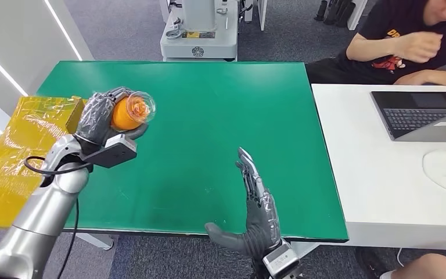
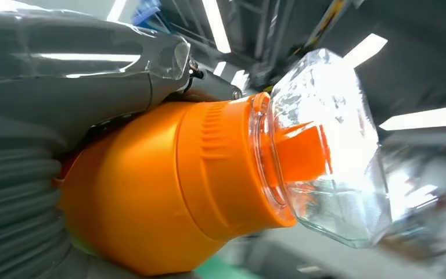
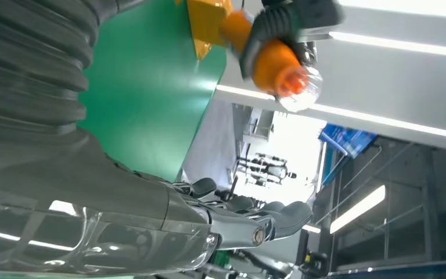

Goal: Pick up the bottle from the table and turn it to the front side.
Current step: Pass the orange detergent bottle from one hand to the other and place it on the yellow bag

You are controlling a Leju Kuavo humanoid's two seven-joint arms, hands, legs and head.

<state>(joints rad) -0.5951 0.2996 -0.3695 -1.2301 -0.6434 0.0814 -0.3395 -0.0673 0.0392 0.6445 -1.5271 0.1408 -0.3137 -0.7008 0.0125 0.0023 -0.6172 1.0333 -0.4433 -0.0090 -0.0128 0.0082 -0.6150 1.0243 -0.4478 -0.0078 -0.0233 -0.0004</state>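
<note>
Green table (image 1: 209, 145) with yellow plastic sheet (image 1: 17, 145) at its left edge; adjoining white table (image 1: 377, 192) bearing laptop (image 1: 421, 113).

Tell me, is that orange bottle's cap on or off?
On. The clear cap sits over the orange bottle and its spout, held in the left hand.

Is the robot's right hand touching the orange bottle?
Apart. The head view shows the right hand open over the green table, while the left hand grips the bottle.

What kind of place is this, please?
Probably an office or robotics lab: a green table as test surface, a person beside a laptop on a white desk, and carpet flooring.
</note>
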